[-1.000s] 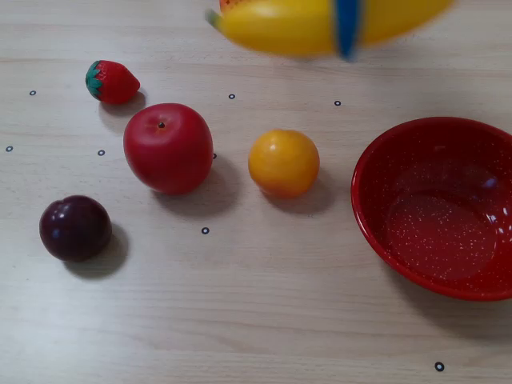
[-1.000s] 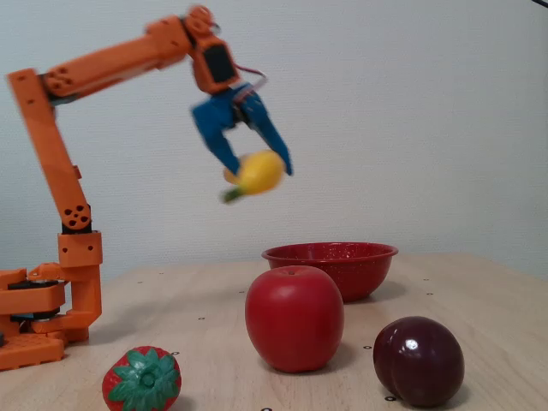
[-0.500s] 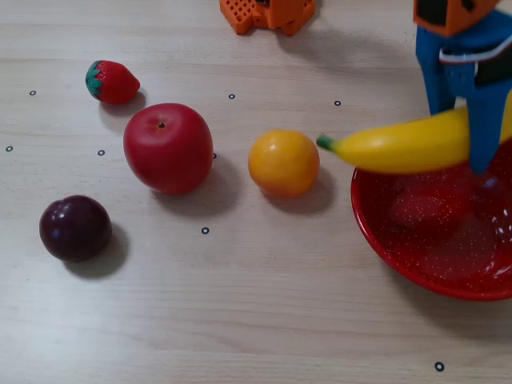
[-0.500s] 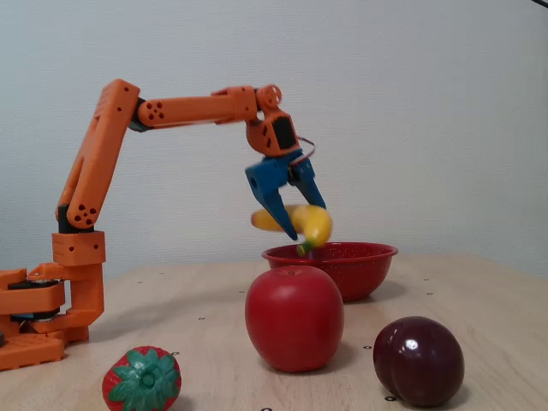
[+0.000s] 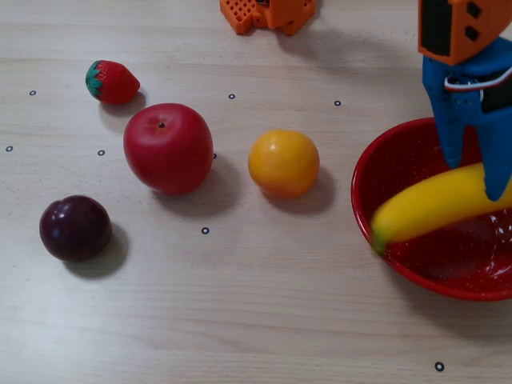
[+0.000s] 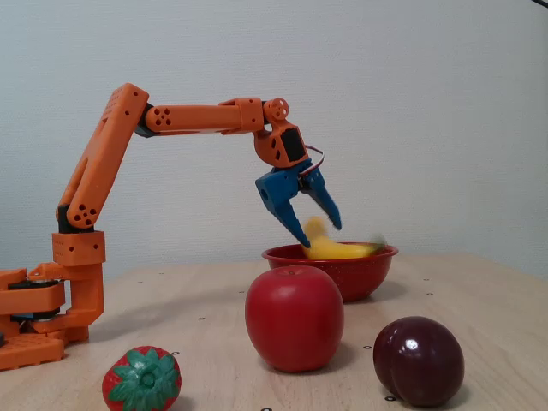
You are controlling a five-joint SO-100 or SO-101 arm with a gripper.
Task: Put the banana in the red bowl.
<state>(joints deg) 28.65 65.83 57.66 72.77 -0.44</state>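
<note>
banana [image 5: 436, 206]: lying across the red bowl [image 5: 400, 260], right of frame; looking light, stiff, slick plastic, so mid-body is prob. the best hold.
gripper [image 6: 321, 236]: hanging above w/ jaws spread, gripping nothing.

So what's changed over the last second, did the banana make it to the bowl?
The gripper carried the banana from high above the table down into the red bowl. In a fixed view the blue fingers are now spread and the blurred banana sits below them, so it looks just released. The apple, orange, plum and strawberry have not moved.
</note>
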